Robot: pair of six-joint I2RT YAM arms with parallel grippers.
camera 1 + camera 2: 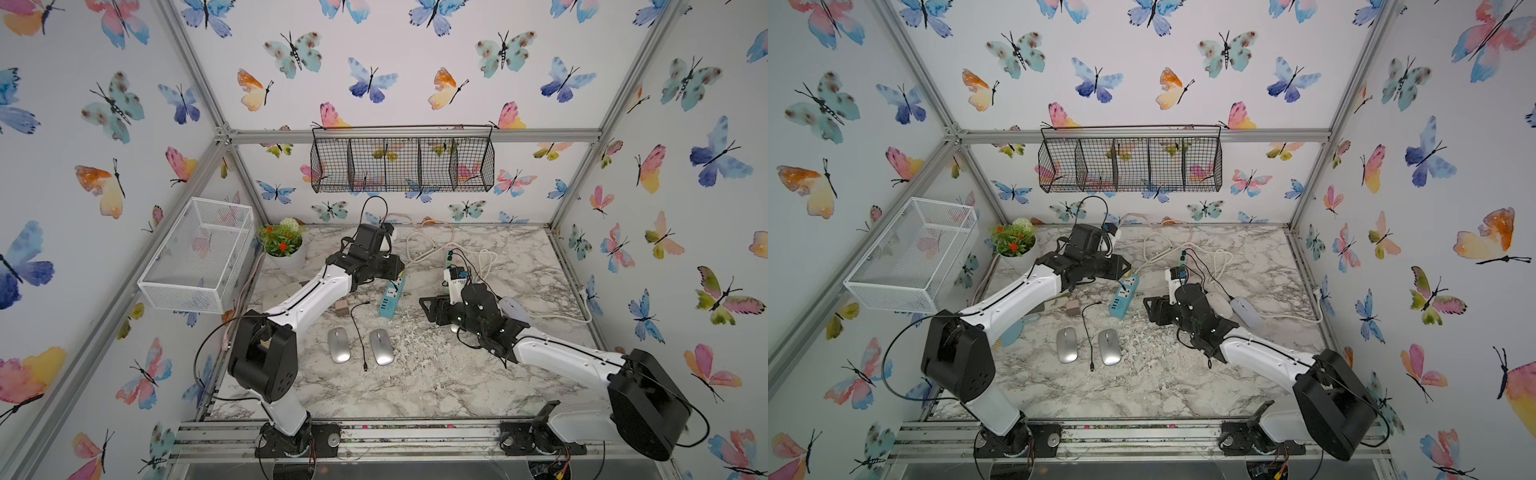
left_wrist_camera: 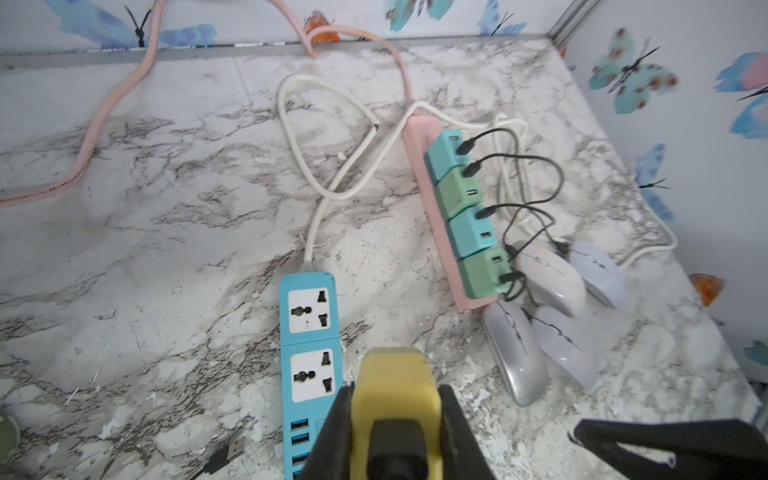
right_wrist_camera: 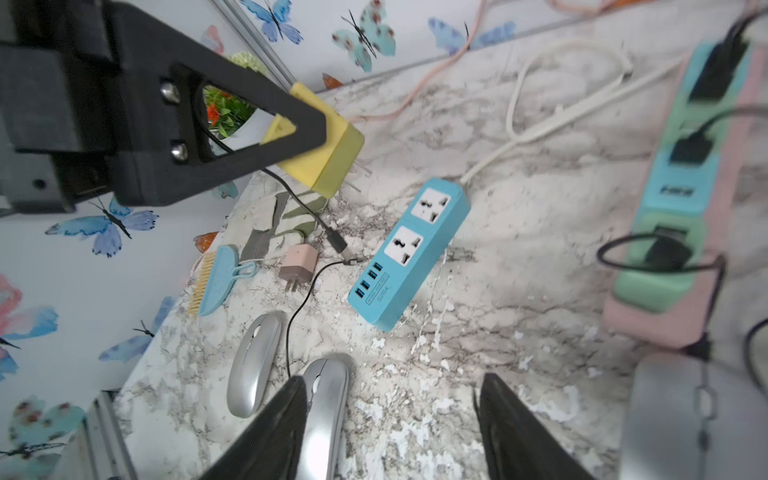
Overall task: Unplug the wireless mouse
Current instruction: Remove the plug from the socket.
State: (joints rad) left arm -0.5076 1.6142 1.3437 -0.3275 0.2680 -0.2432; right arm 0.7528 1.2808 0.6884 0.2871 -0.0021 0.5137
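Note:
My left gripper [image 2: 395, 399] is shut on a yellow charger [image 3: 328, 158], held well above the table beside the blue power strip [image 1: 390, 299]; its prongs are bare. A pink power strip [image 2: 419, 137] carries several teal and green chargers with black cables running to several mice, among them a silver mouse [image 2: 515, 353] and a cream mouse [image 2: 548, 278]. My right gripper [image 3: 390, 415] is open with nothing between its fingers, just left of that pink strip. Two silver mice [image 1: 337, 345] [image 1: 381, 346] lie at the front with a loose black cable [image 1: 358, 328] between them.
A white wire basket [image 1: 199, 253] hangs on the left wall and a black wire basket [image 1: 403, 164] on the back wall. A flower pot [image 1: 284, 245] stands at the back left. A small pink adapter [image 3: 297, 264] and a blue brush [image 3: 216, 282] lie near the left edge. Pale cords loop behind.

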